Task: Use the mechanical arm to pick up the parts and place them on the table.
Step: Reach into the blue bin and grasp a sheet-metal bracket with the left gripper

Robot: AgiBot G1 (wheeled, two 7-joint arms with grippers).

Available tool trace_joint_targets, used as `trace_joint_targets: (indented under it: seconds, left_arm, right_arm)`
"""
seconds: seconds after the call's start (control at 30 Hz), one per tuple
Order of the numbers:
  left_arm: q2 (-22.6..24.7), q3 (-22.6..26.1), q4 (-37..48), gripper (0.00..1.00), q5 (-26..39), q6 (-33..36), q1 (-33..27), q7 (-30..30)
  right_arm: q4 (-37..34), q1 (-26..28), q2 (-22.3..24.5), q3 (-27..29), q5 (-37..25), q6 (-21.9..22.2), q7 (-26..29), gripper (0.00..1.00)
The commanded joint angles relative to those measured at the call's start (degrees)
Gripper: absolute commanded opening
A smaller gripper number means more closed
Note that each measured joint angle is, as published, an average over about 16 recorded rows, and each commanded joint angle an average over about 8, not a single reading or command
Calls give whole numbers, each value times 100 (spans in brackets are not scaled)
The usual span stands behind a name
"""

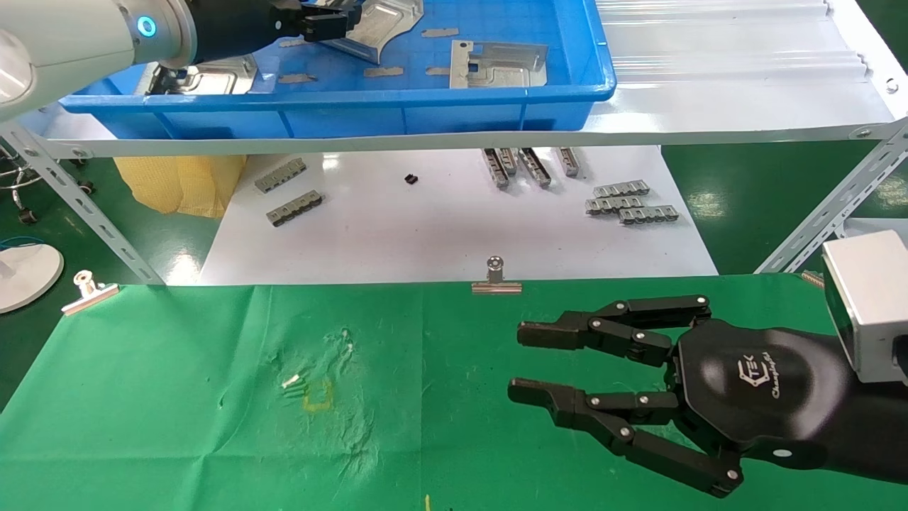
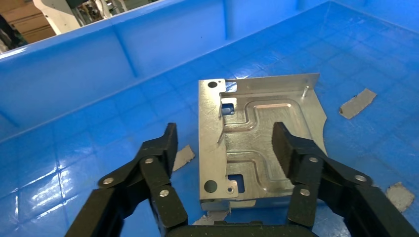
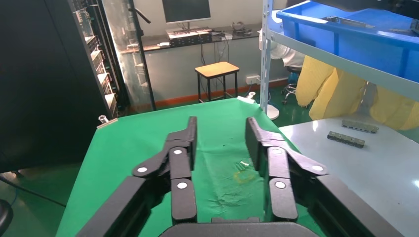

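Left gripper [image 2: 225, 143] spread wide over the part [image 2: 257, 143]: stiff, slick sheet metal, best pinched across its side edges.

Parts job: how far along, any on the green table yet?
Nothing is done: the green table holds no part. In hand: the left gripper is down in the blue tray, jaws open around one part, not yet closed. Left: grasp it, carry it to the table, then fetch the other parts. The right gripper hovers open over the cloth.
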Motion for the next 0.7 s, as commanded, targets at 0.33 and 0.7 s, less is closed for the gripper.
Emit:
trace_joint_targets:
  seconds: [0.33,0.7]
  left_arm:
    - [29,84,-13,0,108,-50,-12,-97]
    - [-1,102,-143,0,111,-34,-23,-107]
  right_arm:
    - [0,0,0,0,0,0,0,100]
    - [0,0,0,0,0,0,0,100]
